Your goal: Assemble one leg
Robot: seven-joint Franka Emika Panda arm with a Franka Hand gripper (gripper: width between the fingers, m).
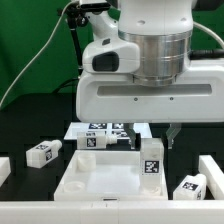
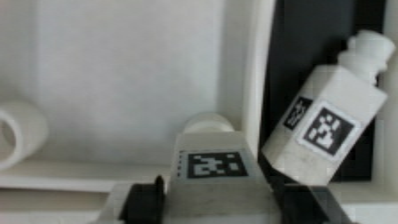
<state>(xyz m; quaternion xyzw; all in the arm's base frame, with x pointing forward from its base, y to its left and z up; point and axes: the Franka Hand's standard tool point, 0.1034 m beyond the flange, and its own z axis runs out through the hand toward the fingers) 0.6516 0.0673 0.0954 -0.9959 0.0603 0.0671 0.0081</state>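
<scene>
black tabletop (image 1: 30, 125), and left to right in the exterior view i've got a spare leg (image 1: 42, 153) lying loose, the white tray piece (image 1: 90, 180), then the leg (image 1: 152, 160) upright at its right edge, jaws straddling it closely, can't tell if they're pinching.

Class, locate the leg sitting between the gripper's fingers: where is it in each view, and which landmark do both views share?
Exterior view: the leg stands upright below the arm, at the white square piece's edge on the exterior view's right.
Wrist view: the leg sits between the gripper's fingers, tag facing the camera.
Shared landmark: the white square piece.
</scene>
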